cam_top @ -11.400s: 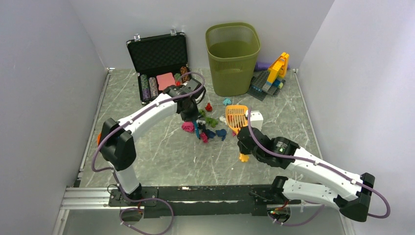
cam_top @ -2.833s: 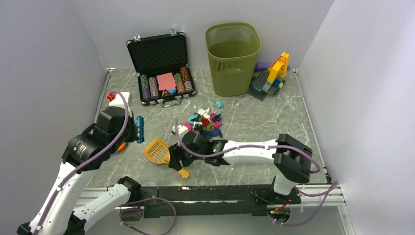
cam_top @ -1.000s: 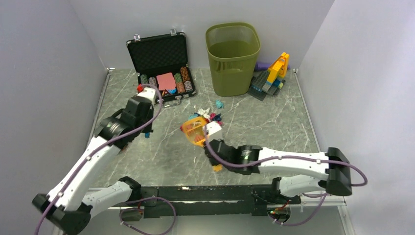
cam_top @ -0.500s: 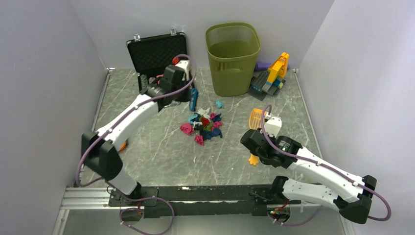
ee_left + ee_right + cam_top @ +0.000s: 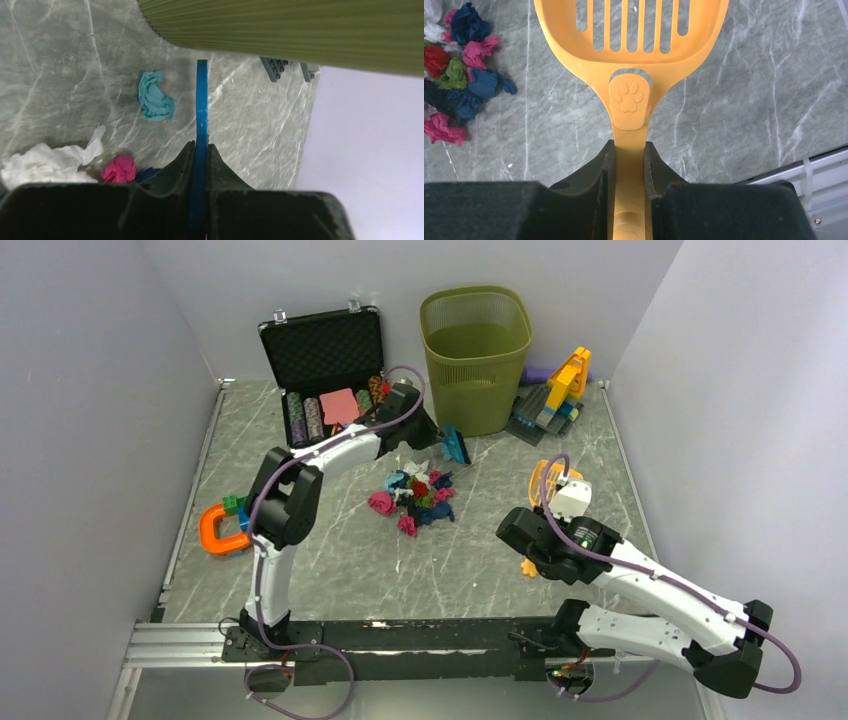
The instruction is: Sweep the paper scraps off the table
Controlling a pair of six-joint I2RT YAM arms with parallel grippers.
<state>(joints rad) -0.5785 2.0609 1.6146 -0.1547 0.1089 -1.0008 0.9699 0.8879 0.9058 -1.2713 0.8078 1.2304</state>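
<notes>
Grey-green marble table [image 5: 330, 570] with thin white veins. Mid-table paper scraps [image 5: 415, 495] are pink, red, navy, green and white; teal scrap [image 5: 155, 102] too. Scoop [image 5: 629, 50] is yellow-orange, slotted, with a paw-print mark. Brush [image 5: 201, 110] is blue. Bin [image 5: 475, 350] at far edge is olive green mesh. Case [image 5: 322, 345] is black, chips [image 5: 305, 418] striped. Bricks [image 5: 555, 395] in far right corner are yellow, grey and blue. Ring [image 5: 215, 530] at left edge is orange.

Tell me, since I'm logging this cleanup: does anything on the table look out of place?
One teal scrap lies alone near the green bin, beside the blue brush, apart from the main heap of scraps. Nothing else looks spilled or damaged.
</notes>
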